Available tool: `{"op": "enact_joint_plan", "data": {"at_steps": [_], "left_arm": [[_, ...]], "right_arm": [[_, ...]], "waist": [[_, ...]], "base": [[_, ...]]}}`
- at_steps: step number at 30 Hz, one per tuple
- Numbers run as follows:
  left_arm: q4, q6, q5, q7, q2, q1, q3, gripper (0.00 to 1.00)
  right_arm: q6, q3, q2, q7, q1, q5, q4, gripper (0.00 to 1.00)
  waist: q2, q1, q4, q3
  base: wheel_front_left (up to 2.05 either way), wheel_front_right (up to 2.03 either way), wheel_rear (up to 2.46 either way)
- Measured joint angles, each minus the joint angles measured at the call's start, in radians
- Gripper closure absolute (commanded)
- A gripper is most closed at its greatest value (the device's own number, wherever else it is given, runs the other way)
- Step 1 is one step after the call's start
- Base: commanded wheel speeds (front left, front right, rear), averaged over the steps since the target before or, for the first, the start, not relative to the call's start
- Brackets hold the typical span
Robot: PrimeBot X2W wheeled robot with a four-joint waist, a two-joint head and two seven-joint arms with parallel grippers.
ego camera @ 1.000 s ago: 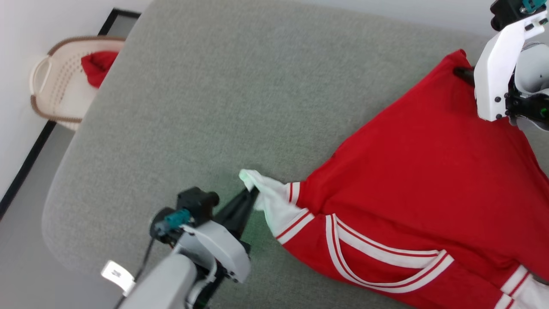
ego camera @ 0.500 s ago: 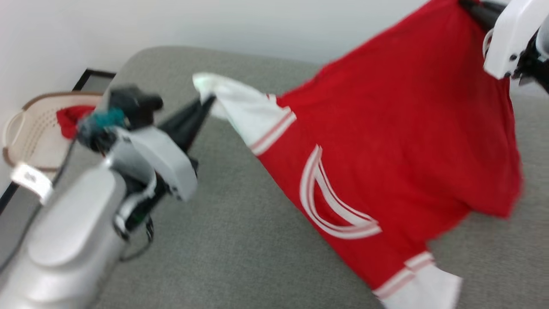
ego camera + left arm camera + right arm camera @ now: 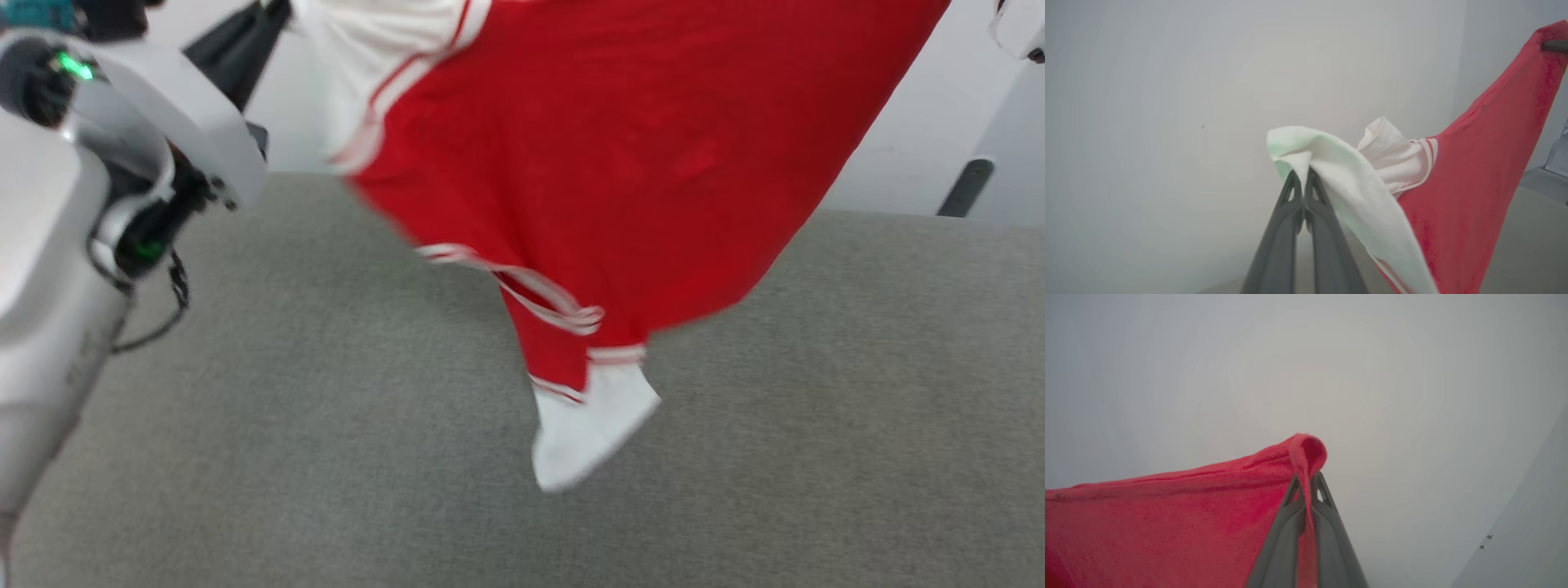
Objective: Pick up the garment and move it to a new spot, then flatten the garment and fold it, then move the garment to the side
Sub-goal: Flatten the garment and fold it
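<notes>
Hanging in the air as a red garment (image 3: 620,147) above the grey worktop (image 3: 326,425), stretching wide at the top and narrowing downward, showing white sleeves with red-white striped trim, dangling one white sleeve lowest, being pinched at a sleeve tip and a red corner.

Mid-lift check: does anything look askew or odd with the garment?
The garment hangs lopsided: the left gripper pinches a white sleeve tip, the right gripper a red corner, so the other sleeve dangles lowest over the grey cushion. No damage visible.
</notes>
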Motion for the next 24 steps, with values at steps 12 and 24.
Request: {"op": "enact_joint_plan", "data": {"at_steps": [12, 24], "left_arm": [[0.184, 0.0, -0.046, -0.028, 0.022, -0.252, -0.177, 1.0], [0.312, 0.0, -0.06, -0.107, -0.007, -0.438, -0.302, 1.0]], "right_arm": [[0.0, -0.017, 0.004, -0.018, -0.032, 0.006, 0.014, 1.0], [0.0, -0.017, 0.013, -0.019, -0.068, 0.003, 0.009, 1.0]], "waist": [[0.0, 0.0, -0.074, -0.036], [0.0, 0.0, -0.104, 0.013]], "base": [[0.0, 0.0, 0.0], [0.0, 0.0, 0.0]]}}
